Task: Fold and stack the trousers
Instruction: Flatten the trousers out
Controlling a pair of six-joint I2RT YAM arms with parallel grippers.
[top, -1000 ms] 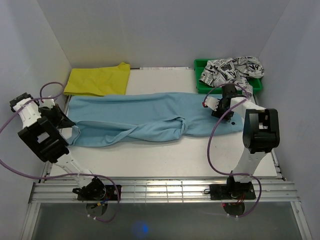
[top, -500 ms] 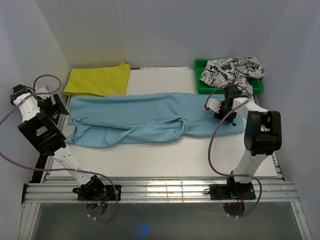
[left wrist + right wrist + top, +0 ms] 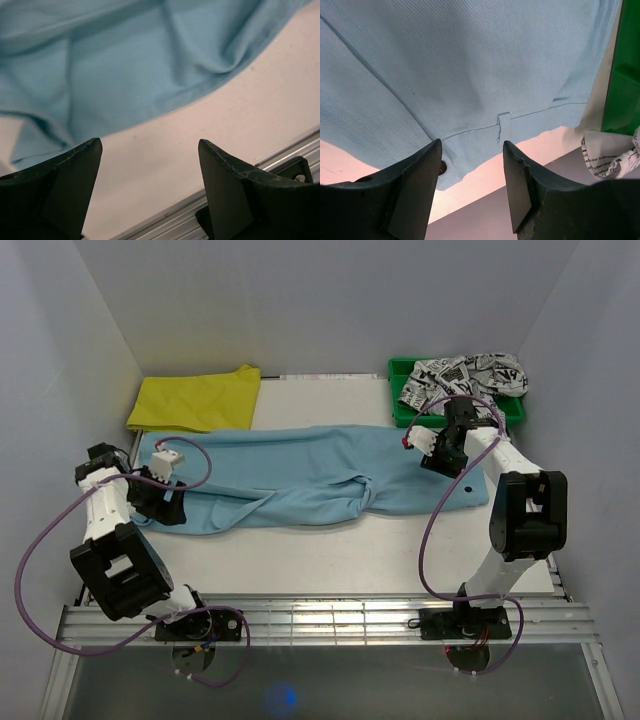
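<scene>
A printed garment (image 3: 465, 375) is heaped in the green bin (image 3: 402, 408). The trousers (image 3: 300, 470) are spread across the table (image 3: 330, 550). The left tool (image 3: 147, 150) is held wide open at their leg end and the right tool (image 3: 471, 147) part open over the waistband; nothing is gripped.

A white table (image 3: 330, 560) filled the middle of the space. Behind the table stood a plain pale back wall (image 3: 320, 300). A left wall (image 3: 50, 360) and a right wall (image 3: 590, 360) of the same pale tone closed the table in at its sides. Silver metal rails (image 3: 330, 625) ran along the table's near edge. Beyond that edge lay a dark grey floor (image 3: 420, 690) with a small blue glint (image 3: 285, 698). The light over the table was soft and even.
</scene>
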